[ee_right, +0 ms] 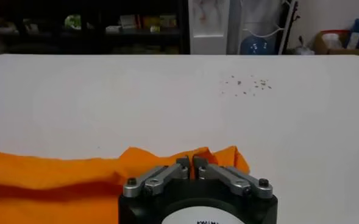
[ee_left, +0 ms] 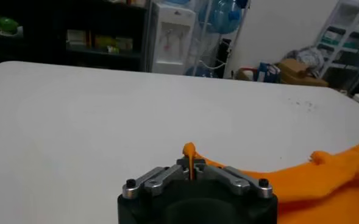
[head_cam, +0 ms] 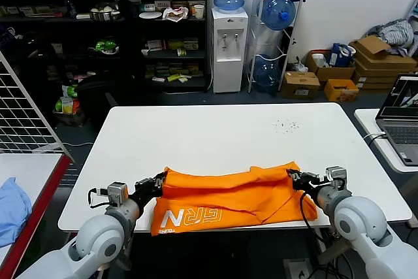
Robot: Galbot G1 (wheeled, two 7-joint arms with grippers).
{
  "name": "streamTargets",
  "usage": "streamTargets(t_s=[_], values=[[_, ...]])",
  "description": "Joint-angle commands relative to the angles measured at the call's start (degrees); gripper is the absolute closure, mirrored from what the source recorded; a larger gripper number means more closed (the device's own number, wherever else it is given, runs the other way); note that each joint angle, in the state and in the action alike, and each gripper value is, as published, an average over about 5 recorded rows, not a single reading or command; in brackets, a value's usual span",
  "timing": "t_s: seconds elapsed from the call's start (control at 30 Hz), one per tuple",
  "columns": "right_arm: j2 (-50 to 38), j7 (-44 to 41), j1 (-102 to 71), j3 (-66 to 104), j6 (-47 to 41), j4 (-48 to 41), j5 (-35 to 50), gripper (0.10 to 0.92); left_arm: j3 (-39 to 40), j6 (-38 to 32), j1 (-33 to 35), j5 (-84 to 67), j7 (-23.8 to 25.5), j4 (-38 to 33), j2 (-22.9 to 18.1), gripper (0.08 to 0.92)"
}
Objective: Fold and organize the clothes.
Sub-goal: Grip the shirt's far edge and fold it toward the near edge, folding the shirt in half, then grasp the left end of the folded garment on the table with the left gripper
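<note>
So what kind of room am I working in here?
Probably a lab or office storeroom: a white work table, dark shelving stocked with small goods, a water dispenser beside racked spare bottles, and stacked cardboard boxes.

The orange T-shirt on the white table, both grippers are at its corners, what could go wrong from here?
1. The left gripper pinches only a thin tip of the orange T-shirt, so the fabric could slip out.
2. The shirt's near edge overhangs the white table; if either corner comes free, it might slide off.
3. The right gripper sits at the other bunched corner; uneven pulling could skew the fold.
</note>
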Motion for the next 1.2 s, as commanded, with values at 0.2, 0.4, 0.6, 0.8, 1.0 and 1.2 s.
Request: streamTargets(t_s=[0.2,0.4,0.6,0.8,1.0,1.2], values=[[-0.44,-0.29,-6.02,4.32,-0.6,3.76,-0.61,0.534,-5.75,0.92,9.57,1.53,0.03,-3.24,-0.67,0.618],[0.33,-0.39,-7.93,6.12,-0.22,4.54,-1.03,0.361,-6.1,0.51,12.37,3.95,0.39,-2.17,-3.06,0.445],[0.83,-0.43,-9.23,7.27,0.05,5.06,-1.3,0.189,-6.17,-0.94,13.56,5.73,1.15,0.0,-5.3,0.272],[1.31,-0.45,-9.77,7.54,0.19,5.28,-1.5,0.107,-6.2,-2.85,13.7,7.12,2.35,1.94,-6.64,0.114],[1.61,-0.45,-9.81,7.45,0.23,5.31,-1.67,0.104,-5.69,-3.51,12.52,7.65,2.8,3.36,-7.71,0.079],[1.65,-0.6,-10.11,7.64,0.36,5.19,-1.82,0.104,-5.24,-4.06,11.93,8.21,3.13,4.73,-8.18,0.079]])
